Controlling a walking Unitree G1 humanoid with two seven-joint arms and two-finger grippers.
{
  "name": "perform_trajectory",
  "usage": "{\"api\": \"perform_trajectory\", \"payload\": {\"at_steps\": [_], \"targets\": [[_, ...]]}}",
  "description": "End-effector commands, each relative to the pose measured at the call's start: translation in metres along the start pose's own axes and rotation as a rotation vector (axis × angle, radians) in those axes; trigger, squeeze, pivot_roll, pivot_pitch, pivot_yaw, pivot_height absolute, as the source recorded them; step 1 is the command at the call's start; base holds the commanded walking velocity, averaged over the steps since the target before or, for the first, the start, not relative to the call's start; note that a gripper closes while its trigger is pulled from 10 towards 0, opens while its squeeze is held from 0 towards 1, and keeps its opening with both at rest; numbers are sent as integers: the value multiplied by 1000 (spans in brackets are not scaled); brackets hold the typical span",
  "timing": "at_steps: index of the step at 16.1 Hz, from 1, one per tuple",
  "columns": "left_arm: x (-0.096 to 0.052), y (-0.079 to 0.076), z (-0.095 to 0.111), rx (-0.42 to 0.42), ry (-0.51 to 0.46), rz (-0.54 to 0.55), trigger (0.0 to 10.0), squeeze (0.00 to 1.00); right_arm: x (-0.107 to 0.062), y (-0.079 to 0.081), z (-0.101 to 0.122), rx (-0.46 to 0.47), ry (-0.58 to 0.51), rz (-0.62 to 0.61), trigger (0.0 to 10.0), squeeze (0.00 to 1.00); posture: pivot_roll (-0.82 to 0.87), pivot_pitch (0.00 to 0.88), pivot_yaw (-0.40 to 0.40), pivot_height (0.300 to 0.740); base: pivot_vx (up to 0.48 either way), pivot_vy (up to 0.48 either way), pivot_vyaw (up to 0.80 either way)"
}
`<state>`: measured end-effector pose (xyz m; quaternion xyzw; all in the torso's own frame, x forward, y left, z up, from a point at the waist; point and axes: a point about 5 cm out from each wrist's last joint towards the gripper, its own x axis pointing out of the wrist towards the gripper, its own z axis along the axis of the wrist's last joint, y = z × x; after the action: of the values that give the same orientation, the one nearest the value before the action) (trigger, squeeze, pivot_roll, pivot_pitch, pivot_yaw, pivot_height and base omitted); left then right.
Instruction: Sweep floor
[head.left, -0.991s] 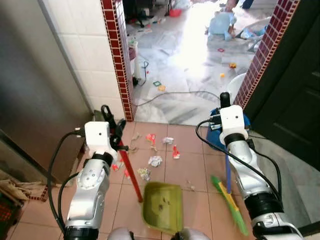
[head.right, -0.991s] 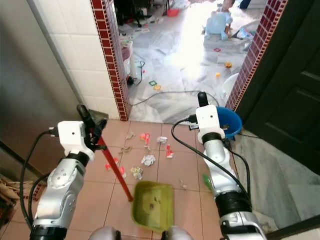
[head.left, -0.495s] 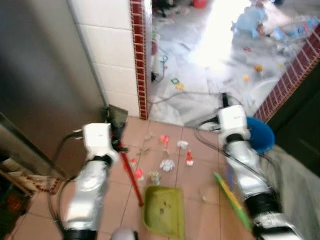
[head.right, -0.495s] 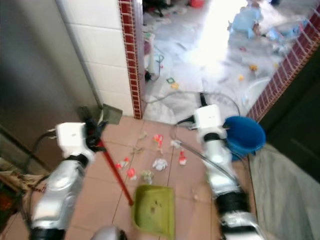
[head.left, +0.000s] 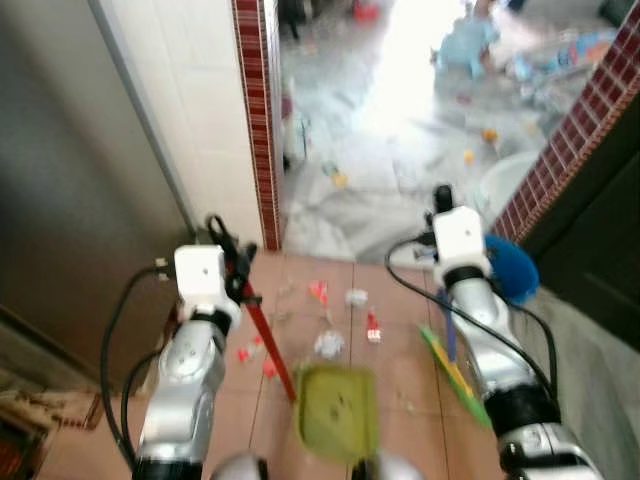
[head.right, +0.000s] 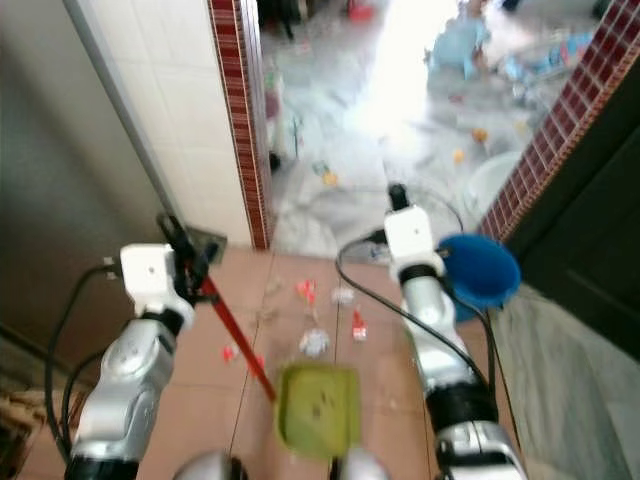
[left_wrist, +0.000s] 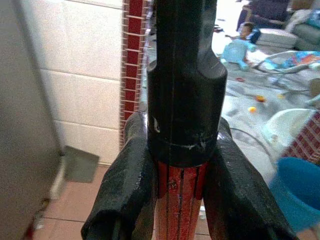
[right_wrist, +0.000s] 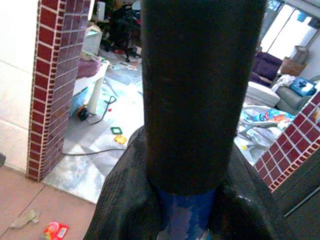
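Two grippers clamped: left gripper (head.left: 232, 262) on red dustpan handle (head.left: 268, 340), right gripper (head.left: 444, 210) on broom (head.left: 452, 362), litter (head.left: 330, 344) lying btwn, just ahead of green dustpan (head.left: 338, 412).

Underfoot lies a salmon-pink tiled floor (head.left: 210, 400), ending at a doorway framed by 2 jambs edged in dark red mosaic tile (head.left: 255, 110). To the far left stands a grey metal panel (head.left: 70, 190), then a wall of white tiles (head.left: 190, 100). On the far right is a dark door (head.left: 600, 230). Beyond the threshold a pale marbled floor (head.left: 400, 170) stretches away, washed out by strong daylight (head.left: 420, 40) and strewn with small bright bits. A cable (head.right: 440, 200) trails across it. In the right wrist view, a sofa (right_wrist: 295, 90) shows far off.
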<state>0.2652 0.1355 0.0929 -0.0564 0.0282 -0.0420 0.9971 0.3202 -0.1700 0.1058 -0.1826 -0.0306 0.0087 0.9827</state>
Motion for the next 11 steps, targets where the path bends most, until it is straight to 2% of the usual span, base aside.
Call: {"api": "perform_trajectory", "payload": {"at_steps": [1, 5, 8, 9, 11], "targets": [[3, 4, 7, 57, -39, 30, 10000, 0, 4, -6, 7, -3, -30, -23, 10000, 0, -70, 24, 10, 740, 0, 0, 0], [14, 10, 6, 118, -64, 104, 10000, 0, 4, -6, 3, -7, 14, -46, 10000, 0, -74, 36, 6, 740, 0, 0, 0], [20, 7, 6, 121, -61, 113, 10000, 0, 4, -8, -2, 55, 73, -86, 10000, 0, -75, 64, -6, 740, 0, 0, 0], [22, 6, 3, 143, -72, 122, 10000, 0, 5, -9, -3, 115, 102, -109, 10000, 0, -83, 101, -20, 740, 0, 0, 0], [26, 9, 0, 143, -80, 150, 10000, 0, 5, -8, -4, 178, 130, -134, 10000, 0, -92, 115, -16, 740, 0, 0, 0]]}}
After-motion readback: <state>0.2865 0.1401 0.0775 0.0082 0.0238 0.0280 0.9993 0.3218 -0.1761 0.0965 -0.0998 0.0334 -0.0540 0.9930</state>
